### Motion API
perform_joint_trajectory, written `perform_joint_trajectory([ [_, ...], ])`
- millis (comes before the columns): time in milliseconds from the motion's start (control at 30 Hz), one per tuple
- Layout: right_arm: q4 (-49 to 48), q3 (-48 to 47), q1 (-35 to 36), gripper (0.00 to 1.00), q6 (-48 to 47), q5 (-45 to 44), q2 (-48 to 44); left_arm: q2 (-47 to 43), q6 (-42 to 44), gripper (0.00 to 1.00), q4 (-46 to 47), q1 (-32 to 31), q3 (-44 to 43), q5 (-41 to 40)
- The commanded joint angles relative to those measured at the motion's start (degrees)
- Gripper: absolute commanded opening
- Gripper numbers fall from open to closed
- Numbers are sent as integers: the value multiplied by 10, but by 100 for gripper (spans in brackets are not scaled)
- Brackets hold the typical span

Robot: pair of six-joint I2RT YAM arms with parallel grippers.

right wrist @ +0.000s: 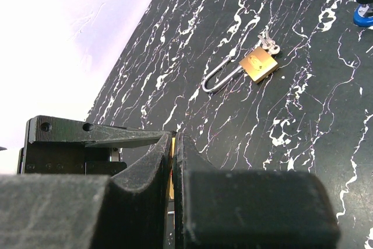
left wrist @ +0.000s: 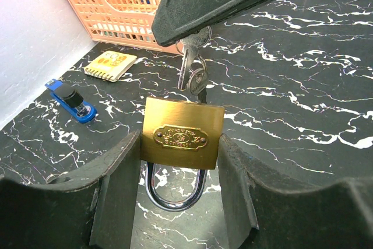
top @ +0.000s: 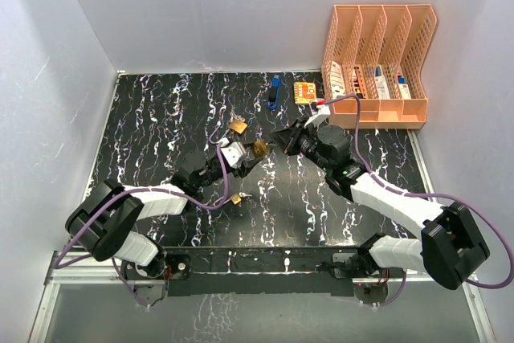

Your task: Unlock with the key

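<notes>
A brass padlock [left wrist: 182, 134] is clamped by its sides between my left gripper's [left wrist: 180, 147] fingers, its steel shackle [left wrist: 175, 193] closed and pointing back at the wrist. In the top view the padlock [top: 259, 149] is held above the table's middle. A bunch of silver keys [left wrist: 192, 71] hangs at the padlock's far end, one key at the keyhole. My right gripper [top: 287, 139] meets it from the right and is shut on the key; in the right wrist view its pads [right wrist: 175, 150] are pressed together with a sliver of brass between them.
A second padlock [top: 238, 127] with its shackle open and keys in it lies just behind; it also shows in the right wrist view [right wrist: 258, 64]. A third small padlock [top: 236, 198] lies nearer. A blue stapler [top: 273, 92], a yellow notepad [top: 303, 91] and an orange file rack [top: 377, 62] stand at the back.
</notes>
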State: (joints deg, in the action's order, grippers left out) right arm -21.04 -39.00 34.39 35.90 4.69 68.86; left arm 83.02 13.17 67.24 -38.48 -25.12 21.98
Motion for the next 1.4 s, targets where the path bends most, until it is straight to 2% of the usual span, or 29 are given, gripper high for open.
perform_joint_trajectory([
  [0,-31,-29,4,0,-1,2,-12,-26,9,0,51,-4,-7,16],
  [1367,-37,-13,12,0,-4,12,-7,-44,12,0,48,-8,-18,20],
])
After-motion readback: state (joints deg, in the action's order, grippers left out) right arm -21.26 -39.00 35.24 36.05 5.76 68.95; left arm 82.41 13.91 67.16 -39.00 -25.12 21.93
